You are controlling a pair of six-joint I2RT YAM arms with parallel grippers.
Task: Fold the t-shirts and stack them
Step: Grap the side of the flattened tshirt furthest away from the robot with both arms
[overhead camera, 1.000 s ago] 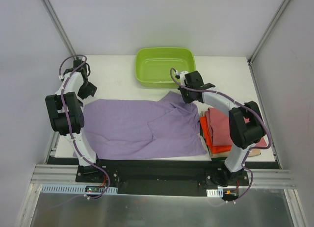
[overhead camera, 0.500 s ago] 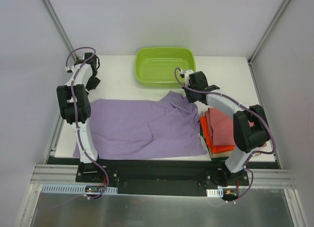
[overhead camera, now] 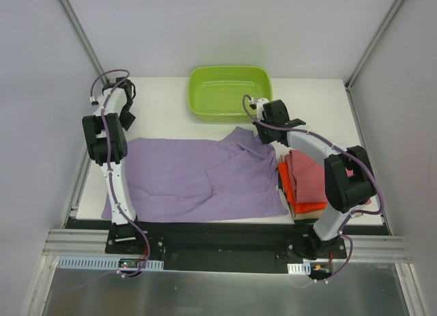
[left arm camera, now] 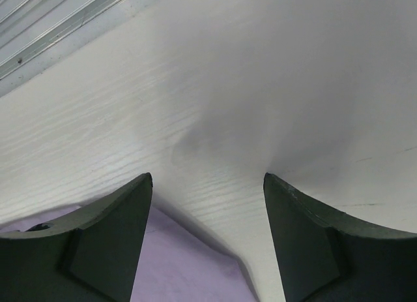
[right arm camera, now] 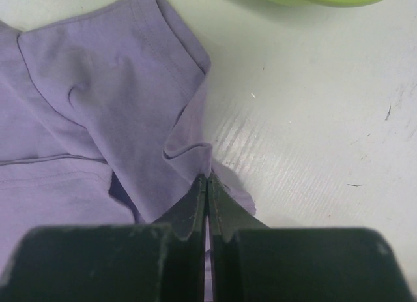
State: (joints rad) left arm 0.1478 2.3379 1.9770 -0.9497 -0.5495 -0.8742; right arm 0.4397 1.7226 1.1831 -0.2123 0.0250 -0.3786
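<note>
Shirts folded into rectangles are stacked at the near right of the surface (overhead camera: 164, 111). The rose-red t-shirt (overhead camera: 307, 173) is laid on top and the orange t-shirt (overhead camera: 285, 183) under it; a dark layer is only glimpsed at the bottom. Against the stack's left side, the lilac t-shirt (overhead camera: 191, 176) is spread flat across the middle of the surface, with one sleeve bunched at its far right corner. That sleeve edge is pinched by the right gripper (right arm camera: 207, 179), whose jaws are pressed together on a small raised fold. The left gripper (left arm camera: 207, 181) is positioned over bare surface at the shirt's far left corner, jaws spread. The lime-green tub (overhead camera: 230, 91) is placed at the far edge, apart from the shirts.
</note>
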